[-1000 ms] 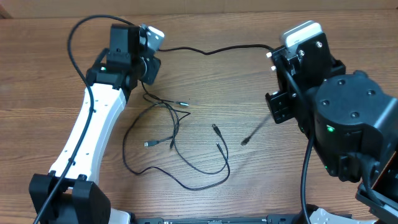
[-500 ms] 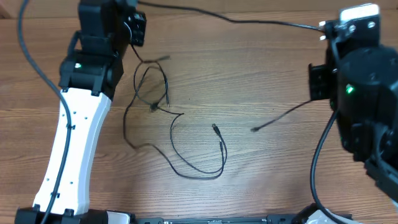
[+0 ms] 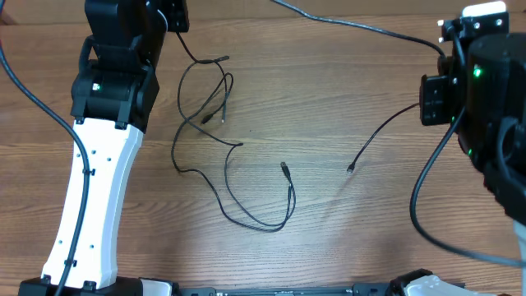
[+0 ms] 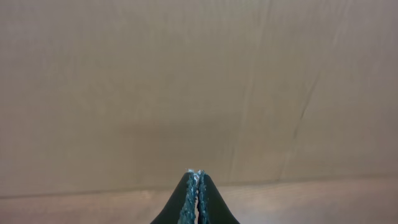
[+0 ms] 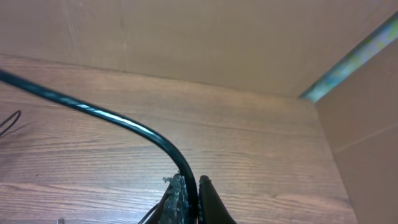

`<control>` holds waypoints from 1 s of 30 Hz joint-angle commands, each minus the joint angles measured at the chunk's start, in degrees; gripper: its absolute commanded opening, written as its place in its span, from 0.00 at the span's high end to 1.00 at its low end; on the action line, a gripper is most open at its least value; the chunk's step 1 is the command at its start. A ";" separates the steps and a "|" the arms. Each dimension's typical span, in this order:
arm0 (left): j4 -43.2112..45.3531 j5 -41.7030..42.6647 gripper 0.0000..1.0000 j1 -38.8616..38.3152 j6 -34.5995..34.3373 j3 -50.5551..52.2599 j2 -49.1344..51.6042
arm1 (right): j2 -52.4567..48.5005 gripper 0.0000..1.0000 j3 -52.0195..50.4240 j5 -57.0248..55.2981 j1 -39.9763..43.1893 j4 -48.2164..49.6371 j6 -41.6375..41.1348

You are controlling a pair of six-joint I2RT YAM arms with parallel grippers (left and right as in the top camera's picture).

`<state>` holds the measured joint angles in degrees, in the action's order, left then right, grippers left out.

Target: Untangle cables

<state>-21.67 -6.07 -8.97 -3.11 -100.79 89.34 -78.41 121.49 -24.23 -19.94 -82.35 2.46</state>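
Note:
Thin black cables lie in a tangle [image 3: 215,97] at the far left, and a loop [image 3: 246,215] trails from it toward the table's middle, ending in a small plug [image 3: 284,168]. One cable [image 3: 362,27] stretches across the far side between both arms. My right gripper [image 5: 189,183] is shut on this cable [image 5: 124,121]; in the overhead view it sits at the far right [image 3: 448,41], and the cable's loose end [image 3: 351,168] hangs below it. My left gripper [image 4: 197,177] is shut, at the far left [image 3: 173,12]. Cords rise from the tangle to it, and the grip point itself is hidden.
A cardboard wall [image 4: 186,74] stands behind the wooden table [image 3: 370,238]. The white left arm [image 3: 94,189] crosses the table's left side. The bulky black right arm [image 3: 493,123] with its thick wire [image 3: 419,205] fills the right side.
The left gripper has risen and the right gripper has moved right, drawing the shared cable out. The tangle was dragged up and left, and the loose end slid right.

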 commanded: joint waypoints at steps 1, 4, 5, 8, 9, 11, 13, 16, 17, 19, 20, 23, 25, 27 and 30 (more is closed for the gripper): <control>3.30 -3.52 0.96 1.36 -6.75 -1.44 -2.01 | -1.53 0.96 -0.76 1.36 5.22 -0.55 -1.18; 5.29 -3.34 0.96 1.36 -10.97 -1.44 -3.04 | -3.17 0.96 -1.25 4.20 7.41 -0.57 -1.18; 5.27 -3.10 0.96 1.36 -13.22 -1.44 -3.48 | -3.80 0.96 -1.29 5.07 8.13 -0.61 -1.18; 1.31 3.39 0.96 1.36 -24.70 -1.44 -6.03 | -5.07 0.96 -1.29 7.26 9.66 -0.61 -1.16; -1.51 6.86 0.96 1.29 -27.15 -1.44 -6.88 | -5.27 0.96 -1.29 7.45 9.94 -0.57 -1.18; -8.98 9.40 0.96 0.90 -29.11 -1.44 -8.28 | -5.42 0.96 -1.29 7.45 10.23 -0.50 -1.18; -17.31 5.11 0.96 0.35 -30.14 -1.44 -8.94 | -5.40 0.96 -1.27 7.45 10.27 -0.44 -1.16; -30.84 -5.86 0.96 0.28 -36.89 -1.44 -9.25 | -5.40 0.96 -1.29 7.45 10.27 -0.28 -1.18; -35.52 -9.42 0.96 0.28 -40.24 -1.44 -9.22 | -5.40 0.96 -1.27 7.45 10.27 -0.20 -1.18; -41.94 -12.70 0.96 0.33 -46.21 -1.44 -9.22 | -5.40 0.96 -1.27 7.87 10.27 0.07 -1.18; -45.18 -12.46 0.96 0.33 -50.27 -1.44 -9.22 | -5.40 0.96 -1.29 8.31 10.27 0.31 -1.16; -50.71 -6.97 0.96 0.33 -57.99 -1.42 -9.22 | -5.40 0.96 -1.29 10.05 10.27 1.11 -1.16; -51.82 3.37 0.96 0.33 -61.26 -1.42 -9.22 | -5.40 0.96 -1.29 10.45 10.27 1.36 -1.18; -51.30 11.32 0.96 0.33 -64.48 -1.42 -9.18 | -5.40 0.96 -1.29 10.45 10.27 1.31 -1.18; -49.11 20.83 0.96 0.33 -66.93 -1.42 -9.16 | -5.40 0.96 -1.27 10.43 10.27 1.20 -1.18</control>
<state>-72.42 2.55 -9.63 -61.54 -101.41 80.68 -84.51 120.20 -9.93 -10.83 -81.47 2.04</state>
